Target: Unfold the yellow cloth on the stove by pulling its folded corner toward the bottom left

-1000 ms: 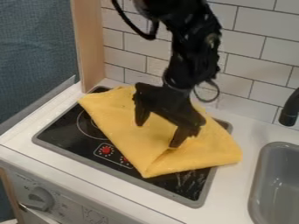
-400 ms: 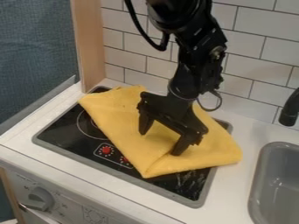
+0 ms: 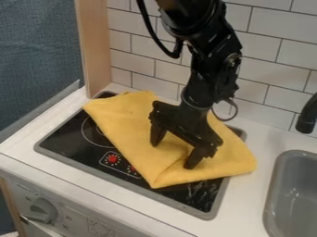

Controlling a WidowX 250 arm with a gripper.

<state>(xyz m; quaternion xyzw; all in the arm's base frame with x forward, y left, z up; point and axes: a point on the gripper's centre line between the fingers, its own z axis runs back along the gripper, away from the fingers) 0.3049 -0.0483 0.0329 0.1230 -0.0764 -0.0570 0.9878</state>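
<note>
The black gripper hangs over the middle of a folded yellow cloth, its two fingers spread apart and pointing down. Both fingertips are at or very close to the cloth's surface; whether they press on it I cannot tell. Nothing is held between them. The cloth lies across a black stovetop, with one folded corner towards the front edge and another towards the sink side.
Right of the stove is a grey sink, with a black faucet above it. A tiled wall rises behind, and a wooden post stands at the back left. Oven knobs are on the front panel.
The gripper has moved down and slightly right over the cloth, with its fingers still apart. The cloth looks unchanged.
</note>
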